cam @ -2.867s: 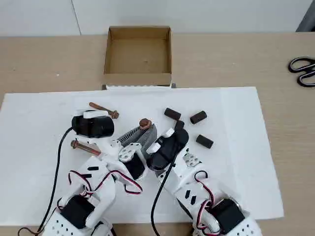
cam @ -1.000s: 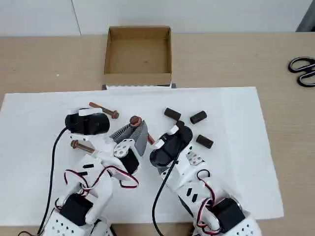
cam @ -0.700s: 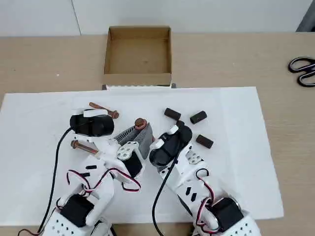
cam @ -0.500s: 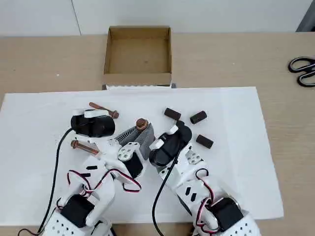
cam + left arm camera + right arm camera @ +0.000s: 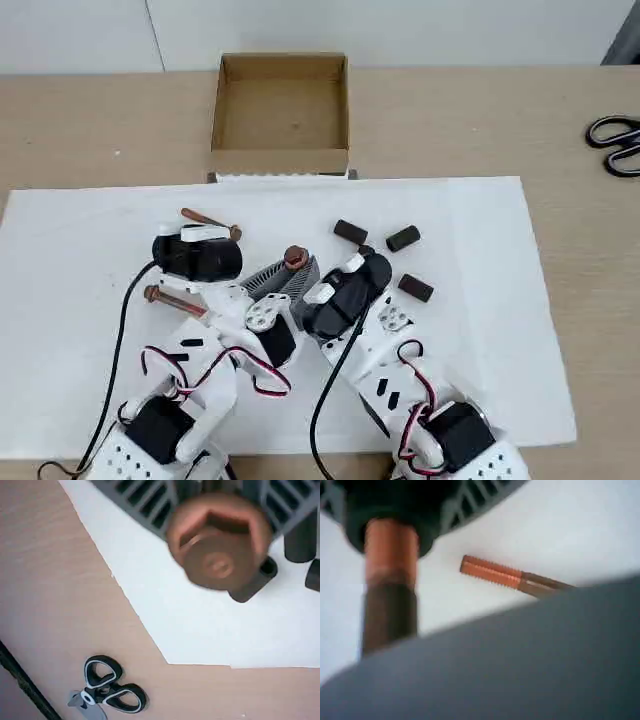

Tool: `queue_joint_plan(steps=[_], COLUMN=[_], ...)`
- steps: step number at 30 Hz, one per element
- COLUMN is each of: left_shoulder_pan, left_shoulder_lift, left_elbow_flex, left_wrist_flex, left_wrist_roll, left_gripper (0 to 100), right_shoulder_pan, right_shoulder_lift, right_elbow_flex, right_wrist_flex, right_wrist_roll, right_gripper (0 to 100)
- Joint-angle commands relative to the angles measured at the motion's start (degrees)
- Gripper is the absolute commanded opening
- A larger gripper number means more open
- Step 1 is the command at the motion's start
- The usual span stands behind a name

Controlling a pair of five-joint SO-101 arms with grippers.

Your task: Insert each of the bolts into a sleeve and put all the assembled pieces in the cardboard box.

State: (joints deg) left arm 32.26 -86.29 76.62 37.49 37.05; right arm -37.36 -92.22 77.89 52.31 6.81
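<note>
At the right wrist, a bolt (image 5: 390, 555) sits in a sleeve (image 5: 352, 532).

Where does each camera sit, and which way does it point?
High view: fixed overhead, looking down on both arms and the cardboard box.
Left wrist view: on the left arm, looking past the left hand gripping a bolt toward scissors.
Right wrist view: on the right arm, close over paper; the right hand clasps a sleeve.
Shared: high and left wrist views show the scissors.

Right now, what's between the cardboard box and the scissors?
Only bare table lies between cardboard box and scissors, as the high view shows.
</note>
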Motion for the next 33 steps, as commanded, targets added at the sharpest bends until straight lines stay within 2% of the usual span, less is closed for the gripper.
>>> queue_joint_plan(steps=[1, 4, 16, 22, 24, 29, 33], left_shoulder_pan=[0.7, 0.8, 1.1, 1.1, 1.1, 1.1, 1.0], left_shoulder_lift=[-0.2, -0.2, -0.2, -0.4, -0.5, -0.5, -0.5], left_elbow_flex=[-0.1, 1.8, 9.8, 11.1, 11.1, 10.9, 10.4], left_wrist_flex=[-1.3, -1.3, -1.4, -1.6, -1.6, -1.5, -1.4], left_wrist_roll=[0.4, 0.4, 0.3, 0.1, 0.1, 0.1, -0.1], left_gripper=[1, 1, 1, 1, 6, 26, 28], right_shoulder_pan=[0.5, 0.5, 0.5, 0.5, 0.5, 0.5, 0.6], right_shoulder_lift=[-0.7, -0.7, -0.7, -0.7, -0.7, -0.7, -0.7], right_elbow_flex=[-2.0, -2.7, -2.8, -2.8, -2.8, -2.5, -2.5], right_wrist_flex=[-1.9, -3.3, -9.2, -9.2, -9.2, -8.7, -8.7], right_wrist_roll=[2.6, 2.7, 10.9, 11.0, 10.9, 10.8, 10.7], right_gripper=[0.3, 0.3, 0.3, 0.3, 0.3, 0.3, 0.3])
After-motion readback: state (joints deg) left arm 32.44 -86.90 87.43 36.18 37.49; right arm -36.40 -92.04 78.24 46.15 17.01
